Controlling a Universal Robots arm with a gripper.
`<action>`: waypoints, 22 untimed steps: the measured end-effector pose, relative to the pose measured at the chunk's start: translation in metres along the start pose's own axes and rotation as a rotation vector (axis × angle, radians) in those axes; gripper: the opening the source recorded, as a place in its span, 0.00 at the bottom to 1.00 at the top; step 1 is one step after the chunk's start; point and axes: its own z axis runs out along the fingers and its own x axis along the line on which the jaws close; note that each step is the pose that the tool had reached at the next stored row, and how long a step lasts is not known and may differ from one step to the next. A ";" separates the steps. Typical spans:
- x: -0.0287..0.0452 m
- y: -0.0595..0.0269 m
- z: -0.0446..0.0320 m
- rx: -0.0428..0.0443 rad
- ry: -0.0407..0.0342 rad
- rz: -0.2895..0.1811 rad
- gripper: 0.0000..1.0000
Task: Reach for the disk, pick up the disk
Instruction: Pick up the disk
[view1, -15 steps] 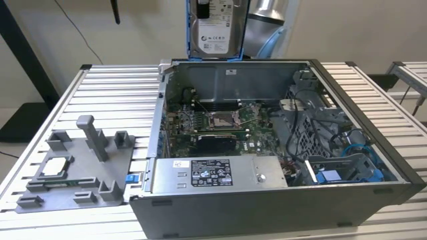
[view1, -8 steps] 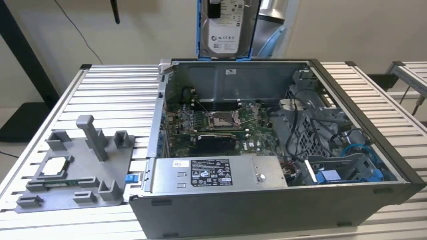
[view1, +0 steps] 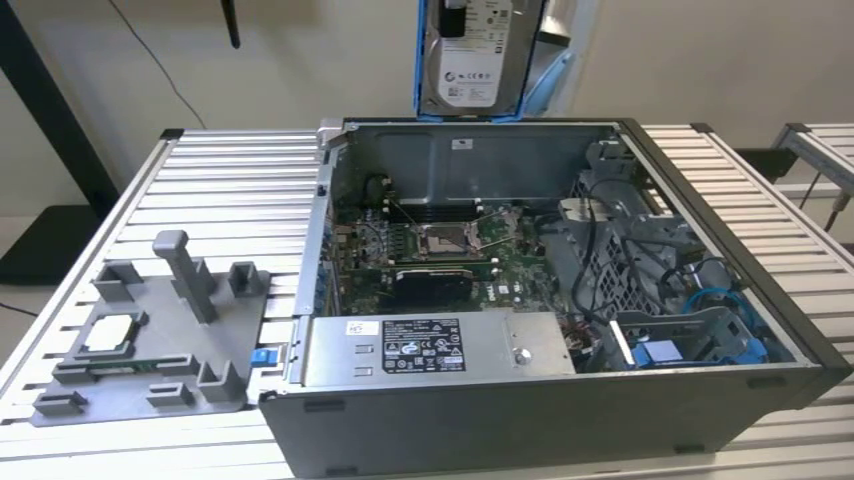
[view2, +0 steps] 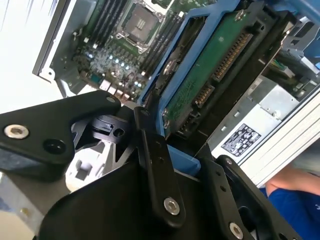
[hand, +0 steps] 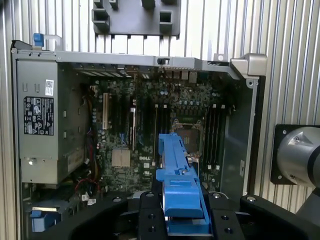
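**Exterior view: disk held clear above the open case**

Exterior view shows the disk (view1: 478, 50) upright in the air, label side to the camera, with its blue bracket along both long edges. It hangs above the wall of the computer case (view1: 747, 300) that lies opposite the power supply (view1: 427, 345), and touches neither the case nor the table (view1: 227, 180).

In the first wrist view the gripper (hand: 182, 217) is closed on the disk (hand: 181, 190). One black finger (hand: 150, 217) sits on each side of the blue bracket, which is seen edge-on. In the second wrist view the disk (view2: 210, 75) shows its green circuit-board face, and the gripper (view2: 187, 172) clamps it at the bracket end.

The case lies open on the table. The motherboard (view1: 427, 250) and its central socket (view1: 445, 238) are exposed. The power supply lies along the case wall nearest the exterior camera.

A grey fixture (view1: 160, 330) stands on the table beside the case, toward the exterior view's left, near a table corner. A small square chip (view1: 110, 333) rests on it.
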 end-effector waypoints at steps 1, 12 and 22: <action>0.0001 -0.0022 0.0001 -0.0001 -0.0001 0.000 0.00; 0.0001 -0.0055 0.0002 -0.0001 -0.0002 0.000 0.00; 0.0114 -0.0058 0.0000 -0.0008 -0.0001 0.000 0.00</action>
